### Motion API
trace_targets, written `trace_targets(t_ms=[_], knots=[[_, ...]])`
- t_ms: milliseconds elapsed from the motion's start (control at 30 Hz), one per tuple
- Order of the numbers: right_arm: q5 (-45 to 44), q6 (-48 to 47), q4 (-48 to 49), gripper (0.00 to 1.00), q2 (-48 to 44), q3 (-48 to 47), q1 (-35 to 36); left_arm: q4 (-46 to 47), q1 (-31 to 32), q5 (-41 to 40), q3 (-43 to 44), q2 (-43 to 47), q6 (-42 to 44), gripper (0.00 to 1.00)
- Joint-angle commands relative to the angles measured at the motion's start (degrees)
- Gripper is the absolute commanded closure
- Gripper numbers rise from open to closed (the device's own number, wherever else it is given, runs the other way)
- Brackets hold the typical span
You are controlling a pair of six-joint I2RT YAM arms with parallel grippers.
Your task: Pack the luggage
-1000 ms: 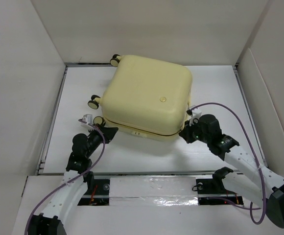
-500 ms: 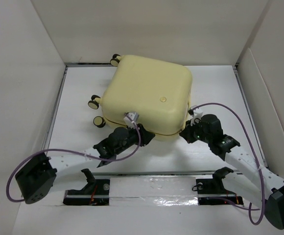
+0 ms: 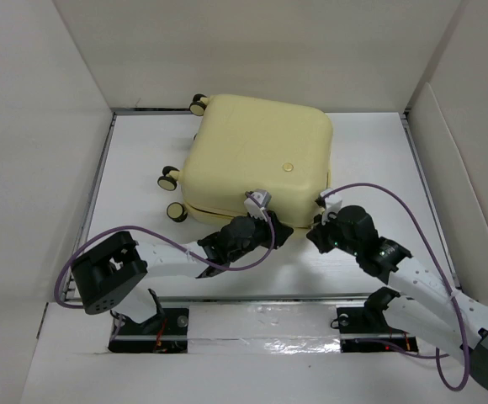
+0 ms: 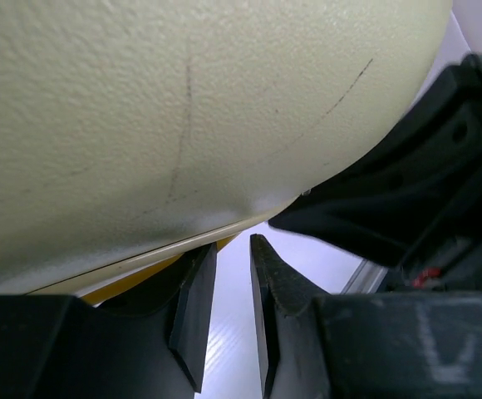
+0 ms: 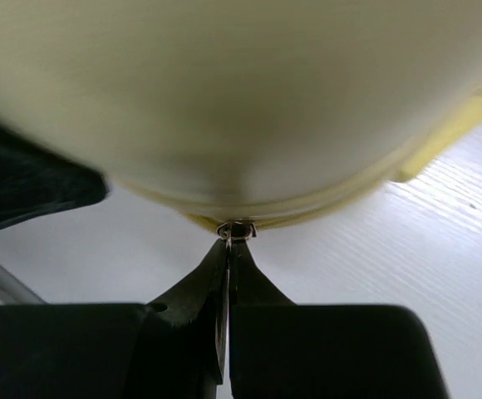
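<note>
Pale-yellow luggage point(image 3: 257, 160) closed, toward far edge of worktop point(image 3: 143, 151). Right tool point(image 5: 228, 245) pinching zip pull point(image 5: 236, 230) at near seam. Left tool point(image 4: 233, 249) at seam, narrow gap, empty.

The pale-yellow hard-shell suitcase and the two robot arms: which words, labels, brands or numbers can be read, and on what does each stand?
No text is readable in any view.
Small round emblem on the lid of the pale-yellow hard-shell suitcase: too small to read.
Raised mark on the black body of the left gripper: blurred, maybe one letter, not legible.
</note>
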State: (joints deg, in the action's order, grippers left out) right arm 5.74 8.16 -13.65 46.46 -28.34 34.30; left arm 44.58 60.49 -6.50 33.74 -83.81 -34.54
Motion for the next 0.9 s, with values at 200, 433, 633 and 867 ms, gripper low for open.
trace_targets(t_ms=[200, 433, 633, 867], knots=[[-2.74, 2.91, -0.35, 1.00, -3.83, -8.84, 20.01, 4.73, -2.04, -7.74, 5.11, -5.39, -1.14, 0.79], [-7.66, 13.63, 25.75, 1.00, 6.44, -1.03, 20.01, 5.00, -1.51, -4.04, 6.17, -4.87, -1.75, 0.72], [-15.48, 12.58, 27.89, 1.00, 6.28, 0.39, 19.49, -2.02, -5.11, -4.21, -3.91, 10.40, -2.90, 0.30], [-11.37, 11.17, 26.66, 1.00, 6.28, 0.74, 15.63, -28.87, -18.17, -11.22, -9.83, 38.32, -9.91, 0.16]])
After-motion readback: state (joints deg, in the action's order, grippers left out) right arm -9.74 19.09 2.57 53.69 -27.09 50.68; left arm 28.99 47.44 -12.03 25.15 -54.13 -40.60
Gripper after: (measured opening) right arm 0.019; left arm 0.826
